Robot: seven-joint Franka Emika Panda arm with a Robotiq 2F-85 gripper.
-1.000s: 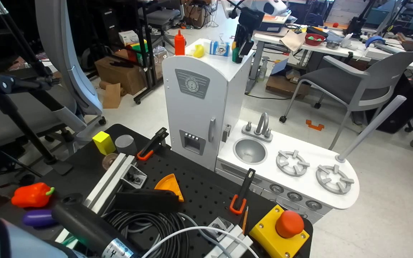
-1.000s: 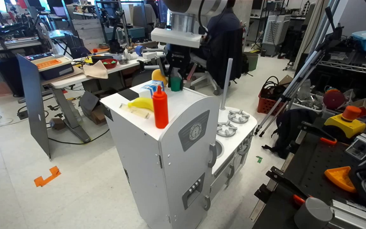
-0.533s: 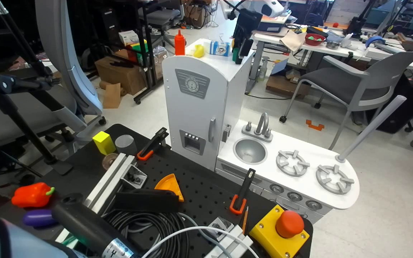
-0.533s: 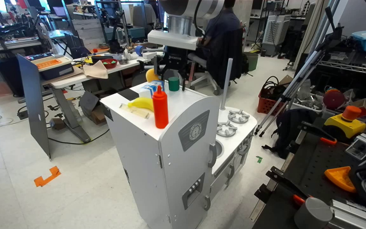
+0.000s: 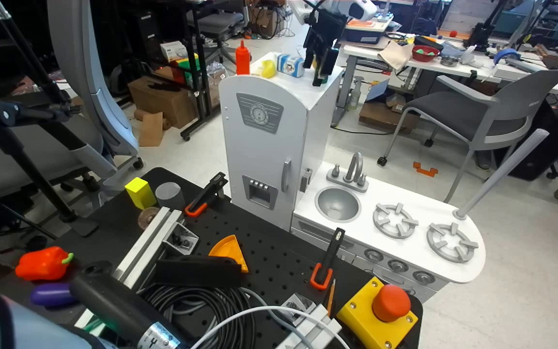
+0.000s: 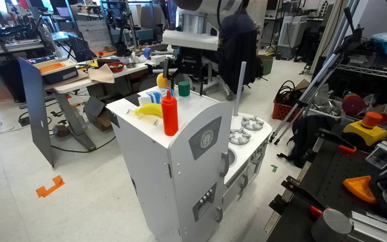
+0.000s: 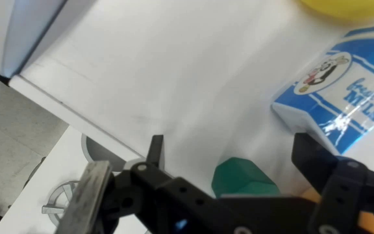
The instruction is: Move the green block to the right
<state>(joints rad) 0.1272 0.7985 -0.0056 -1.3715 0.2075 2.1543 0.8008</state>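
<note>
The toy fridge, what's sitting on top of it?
In an exterior view, a red bottle, yellow banana, milk carton and the green block. An orange-yellow thing shows behind the carton, which covers its base, so I can't tell whether it rests there too.

The fridge is faced frontally from above in an exterior view, its flank obliquely in an exterior view; its counter, shared by all, is shown from close overhead in the wrist view.
</note>
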